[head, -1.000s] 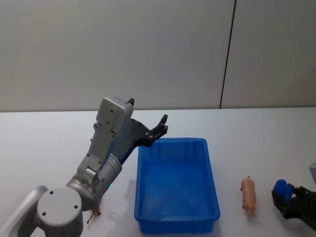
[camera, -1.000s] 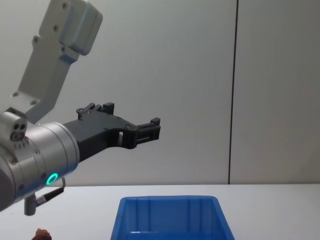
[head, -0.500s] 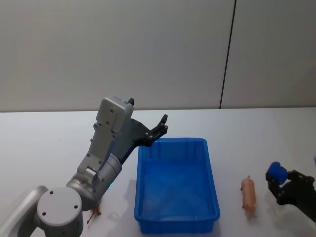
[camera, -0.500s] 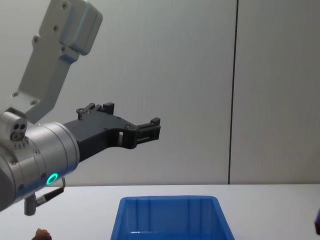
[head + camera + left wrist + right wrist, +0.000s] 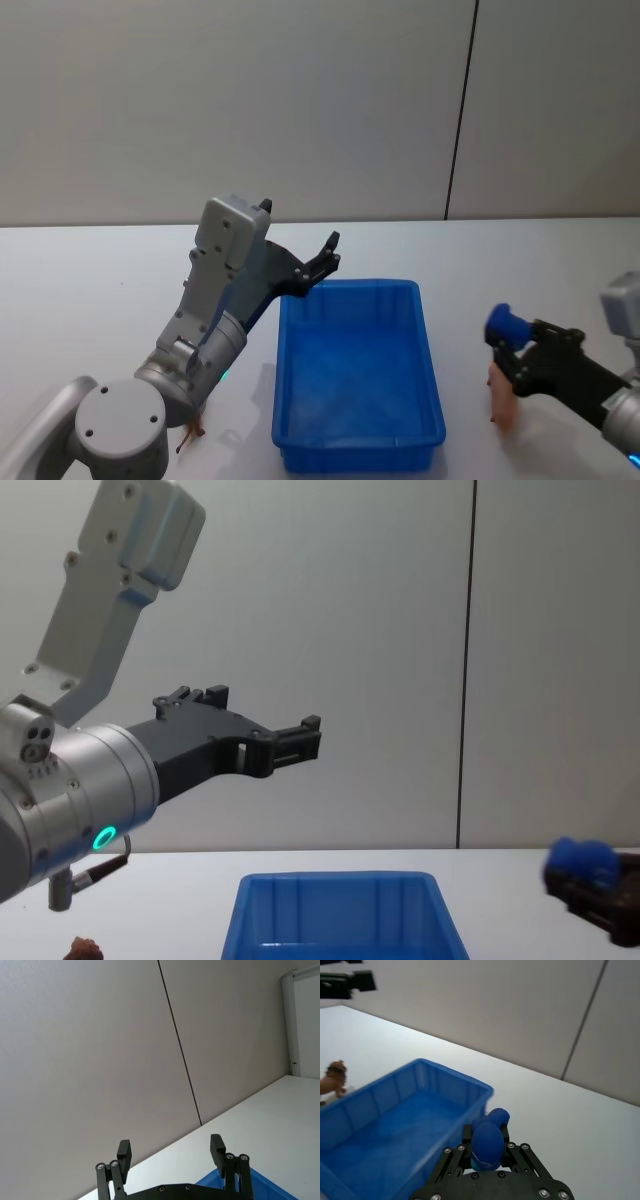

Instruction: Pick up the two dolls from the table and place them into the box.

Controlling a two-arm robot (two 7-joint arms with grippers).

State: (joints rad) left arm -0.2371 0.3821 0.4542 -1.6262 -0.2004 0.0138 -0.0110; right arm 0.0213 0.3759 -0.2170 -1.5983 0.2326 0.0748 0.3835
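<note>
Head view has the peach-pink, elongated soft doll (image 5: 503, 412) lying on the plain white bench (image 5: 100, 270) to the right of the bright blue rectangular plastic box (image 5: 350, 287), near its wall but apart from it. The other doll, a small reddish-brown lumpy figure (image 5: 332, 1078), stands on the bench at the box's opposite, left side, close to the base of the left arm. No doll lies inside the box.

The right hand (image 5: 512, 345) hangs just above the peach-pink doll and hides its upper end. Its fingers are pinched on what looks like a rounded blue soft lump (image 5: 503, 322); I cannot tell what it is.

The left hand (image 5: 334, 250) is raised over the box's far left corner, well above the rim, with its 2 fingers spread and nothing between them.
</note>
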